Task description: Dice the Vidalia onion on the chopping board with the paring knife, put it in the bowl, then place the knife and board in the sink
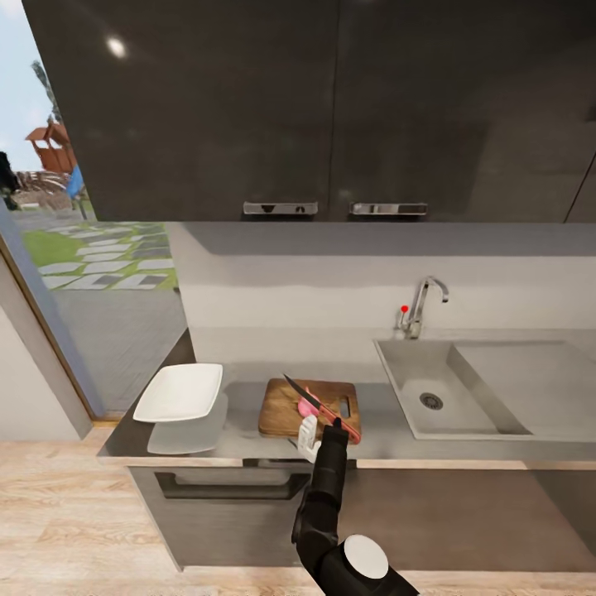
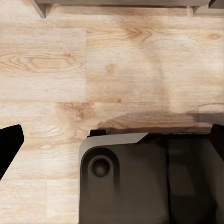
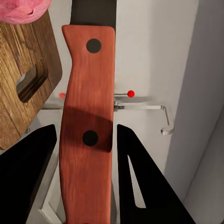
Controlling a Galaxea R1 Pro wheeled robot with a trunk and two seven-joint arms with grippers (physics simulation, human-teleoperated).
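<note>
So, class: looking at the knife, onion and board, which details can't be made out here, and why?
- Paring knife blade: cut off by the right wrist view's edge.
- Vidalia onion: partly hidden by the knife in the head view; cut state unclear.
- Chopping board: near edge hidden by the right gripper.

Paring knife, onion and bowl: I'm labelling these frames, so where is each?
paring knife (image 3: 86,116): right wrist view, middle of the red handle.
Vidalia onion (image 1: 308,407): head view, its pink side on the board.
bowl (image 1: 180,391): head view, white inner floor.
</note>
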